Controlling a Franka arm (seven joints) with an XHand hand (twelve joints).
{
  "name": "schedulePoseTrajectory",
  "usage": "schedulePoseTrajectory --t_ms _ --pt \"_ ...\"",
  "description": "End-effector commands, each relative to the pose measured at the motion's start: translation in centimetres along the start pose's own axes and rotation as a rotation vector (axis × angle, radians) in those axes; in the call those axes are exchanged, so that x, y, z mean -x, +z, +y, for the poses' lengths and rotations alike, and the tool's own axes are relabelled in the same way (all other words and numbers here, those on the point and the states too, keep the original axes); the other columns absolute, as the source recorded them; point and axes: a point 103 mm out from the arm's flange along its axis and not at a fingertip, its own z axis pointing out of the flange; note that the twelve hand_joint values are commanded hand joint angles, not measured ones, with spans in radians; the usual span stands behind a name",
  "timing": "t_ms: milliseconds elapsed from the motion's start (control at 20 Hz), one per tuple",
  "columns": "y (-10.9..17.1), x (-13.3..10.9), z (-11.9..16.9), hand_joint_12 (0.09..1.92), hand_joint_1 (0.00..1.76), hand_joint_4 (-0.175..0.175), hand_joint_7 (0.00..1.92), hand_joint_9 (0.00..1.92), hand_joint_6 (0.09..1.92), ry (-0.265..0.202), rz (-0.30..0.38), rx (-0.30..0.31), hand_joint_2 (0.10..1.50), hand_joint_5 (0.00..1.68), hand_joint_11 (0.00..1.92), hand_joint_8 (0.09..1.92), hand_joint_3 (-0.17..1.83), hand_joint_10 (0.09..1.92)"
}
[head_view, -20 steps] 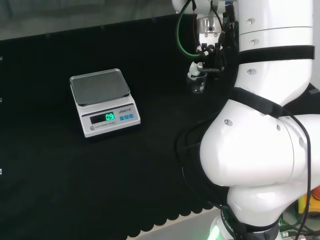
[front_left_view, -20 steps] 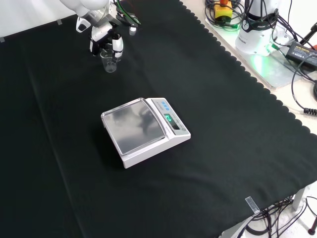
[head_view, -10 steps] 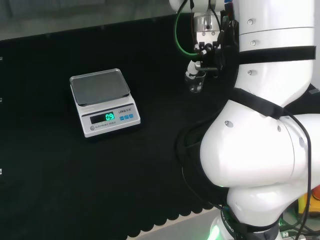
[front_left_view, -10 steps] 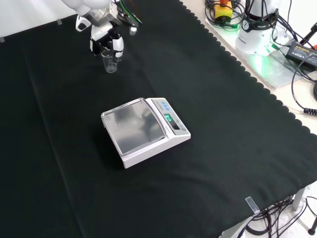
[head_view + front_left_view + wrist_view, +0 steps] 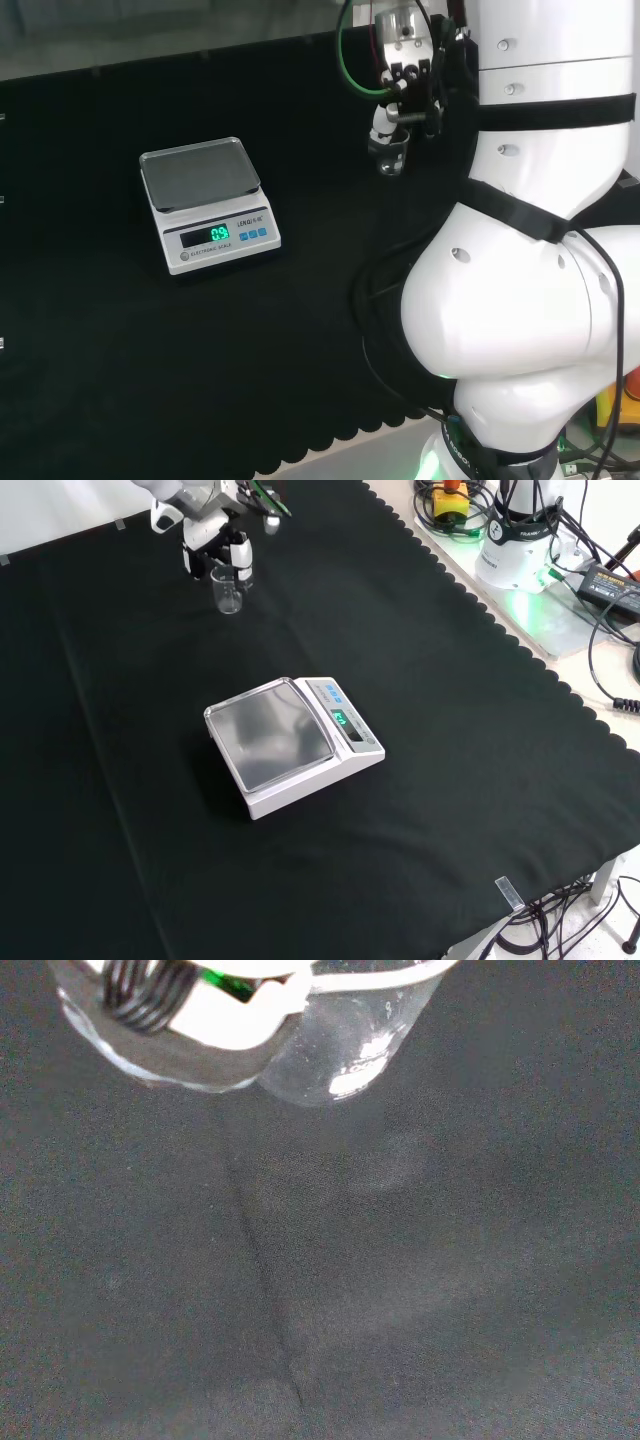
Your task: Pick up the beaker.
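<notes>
A small clear glass beaker point(image 5: 389, 156) hangs above the black cloth, held by my hand point(image 5: 400, 96) with the fingers curled round its upper part. In the front view the beaker point(image 5: 227, 590) is at the top left, under the hand point(image 5: 212, 542), and its base is clear of the cloth. Up close in the wrist view, the beaker point(image 5: 345, 1040) sits against a black and white finger point(image 5: 190, 1020), with bare cloth well below it.
A white electronic scale point(image 5: 207, 205) with a steel pan and a lit green display stands on the cloth, left of the hand in the head view. In the front view the scale point(image 5: 293, 742) is mid-cloth. Cables and the arm's base point(image 5: 520, 540) lie beyond the scalloped cloth edge.
The hand has risen with the beaker in it; the beaker has come up off the cloth. The scale has not moved.
</notes>
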Motion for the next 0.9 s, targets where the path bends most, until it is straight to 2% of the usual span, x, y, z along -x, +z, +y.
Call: schedulePoseTrajectory --t_ms 50,250,400,500,650,900 --pt "-5.1 -1.4 -5.8 0.60 1.14 -0.071 0.92 1.41 0.78 -0.009 -0.106 0.050 1.02 1.12 1.53 0.80 0.06 0.16" --pt "-6.6 -3.0 -7.9 0.59 1.15 -0.090 0.94 1.42 0.77 0.004 -0.123 0.061 1.02 1.12 1.55 0.80 0.05 0.16" --pt "-6.9 -4.4 -8.4 0.58 1.17 -0.136 0.96 1.43 0.75 0.007 -0.144 0.047 1.02 1.13 1.57 0.78 0.03 0.14" --pt "-7.1 -5.2 -8.9 0.57 1.18 -0.155 0.97 1.43 0.75 0.000 -0.155 0.040 1.03 1.13 1.57 0.78 0.03 0.13" --pt "-7.6 -5.8 -9.3 0.57 1.18 -0.161 0.97 1.43 0.75 -0.007 -0.152 0.036 1.03 1.14 1.57 0.77 0.03 0.13" --pt "-9.0 -6.1 -10.8 0.56 1.18 -0.162 0.98 1.43 0.75 -0.029 -0.122 0.063 1.03 1.14 1.57 0.77 0.03 0.13"
